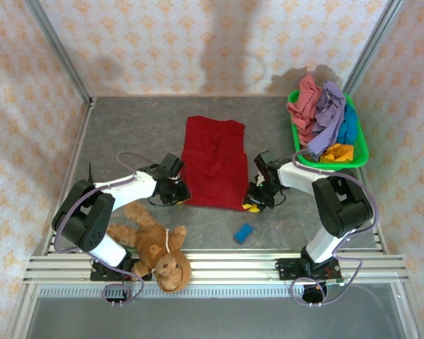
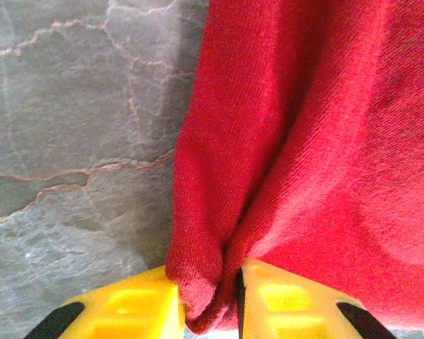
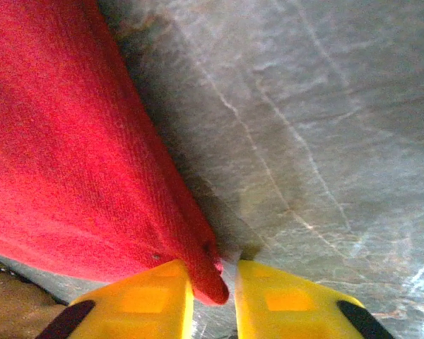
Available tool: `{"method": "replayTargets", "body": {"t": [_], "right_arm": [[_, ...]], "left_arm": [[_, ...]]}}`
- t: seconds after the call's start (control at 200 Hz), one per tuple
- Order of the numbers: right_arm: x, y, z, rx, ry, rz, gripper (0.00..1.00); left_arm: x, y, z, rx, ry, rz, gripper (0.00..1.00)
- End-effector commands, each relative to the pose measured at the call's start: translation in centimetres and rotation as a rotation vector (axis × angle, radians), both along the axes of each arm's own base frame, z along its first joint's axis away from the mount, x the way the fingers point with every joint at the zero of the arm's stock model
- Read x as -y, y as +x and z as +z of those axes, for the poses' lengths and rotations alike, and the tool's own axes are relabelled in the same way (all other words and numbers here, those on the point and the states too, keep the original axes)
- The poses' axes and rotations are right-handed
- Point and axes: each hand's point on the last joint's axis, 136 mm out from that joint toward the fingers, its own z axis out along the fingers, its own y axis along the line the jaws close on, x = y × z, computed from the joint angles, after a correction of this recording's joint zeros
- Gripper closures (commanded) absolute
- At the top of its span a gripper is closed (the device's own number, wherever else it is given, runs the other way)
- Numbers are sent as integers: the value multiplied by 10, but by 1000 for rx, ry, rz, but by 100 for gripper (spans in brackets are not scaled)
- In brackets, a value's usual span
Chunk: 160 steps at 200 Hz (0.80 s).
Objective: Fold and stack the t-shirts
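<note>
The step in hand is the fold of the dark red t-shirt [image 1: 213,162], which lies flat in the middle of the desk [image 1: 127,127] in the overhead view, already narrowed to a long rectangle. The left gripper [image 1: 175,189] is at its lower left corner and the right gripper [image 1: 258,198] at its lower right corner. In the left wrist view the jaws are clenched on a pinched ridge of the red cloth, which bulges between the yellow fingers [image 2: 138,307]. In the right wrist view the jaws grasp the very tip of the hem between that arm's yellow fingers [image 3: 290,300]; a thin dark slit beside one finger suggests a shallow bite. The remaining tees [image 1: 318,113] sit heaped in the green basket [image 1: 364,150] at the upper right, so the task looks to be at an early stage. The next move probably calls for both arms to lift the near hem together and carry it toward the top of the frame, level and at matched speed, so the cloth doubles over squarely. The shallow right grip may slip under tension.
</note>
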Motion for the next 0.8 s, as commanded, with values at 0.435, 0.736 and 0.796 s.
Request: {"method": "replayTargets", "body": {"t": [0.435, 0.736, 0.796], "right_arm": [[2, -31, 32, 41, 43, 59, 100], [6, -38, 73, 105, 69, 34, 100], [7, -44, 78, 100, 84, 37, 100]], "left_arm": [[-1, -48, 28, -24, 19, -24, 100], [-4, -60, 77, 0, -12, -7, 100], [-3, -65, 81, 5, -22, -2, 100]]}}
